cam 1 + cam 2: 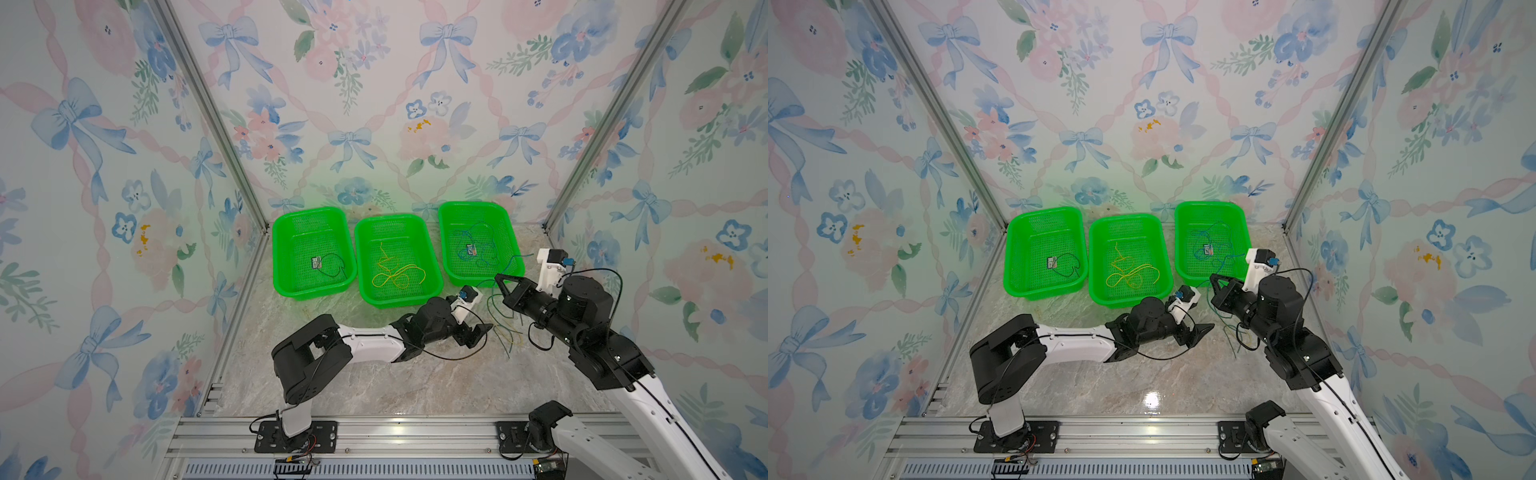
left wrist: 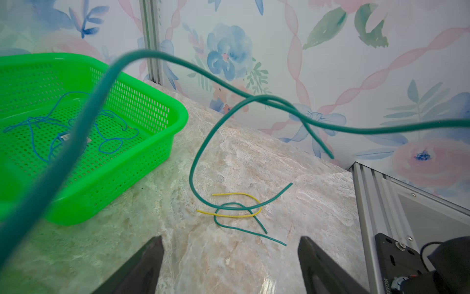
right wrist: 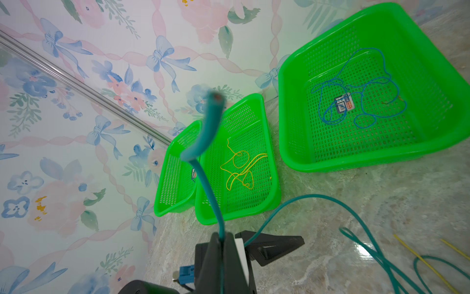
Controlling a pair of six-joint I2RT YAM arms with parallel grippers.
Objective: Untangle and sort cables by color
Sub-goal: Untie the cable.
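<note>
My right gripper (image 1: 498, 279) (image 3: 221, 235) is shut on a dark green cable (image 3: 203, 175), held above the table in front of the right basket (image 1: 469, 204). That cable arcs through the air (image 2: 254, 96) and trails down to a small tangle (image 1: 505, 332) of dark green and yellow cables (image 2: 236, 216) on the marble. My left gripper (image 1: 482, 336) (image 2: 230, 252) stands open, low over the table, just left of the tangle and holding nothing. Blue cables (image 1: 478, 245) lie in the right basket, yellow cables (image 1: 395, 276) in the middle basket (image 1: 390, 217), and a dark green one (image 1: 334, 266) in the left basket (image 1: 307, 211).
The three green mesh baskets stand in a row against the back wall. Aluminium posts (image 1: 582, 166) mark the back corners and a rail (image 1: 374, 432) runs along the front. Papered walls close in both sides. The right arm's base plate (image 2: 396, 254) lies on the front rail.
</note>
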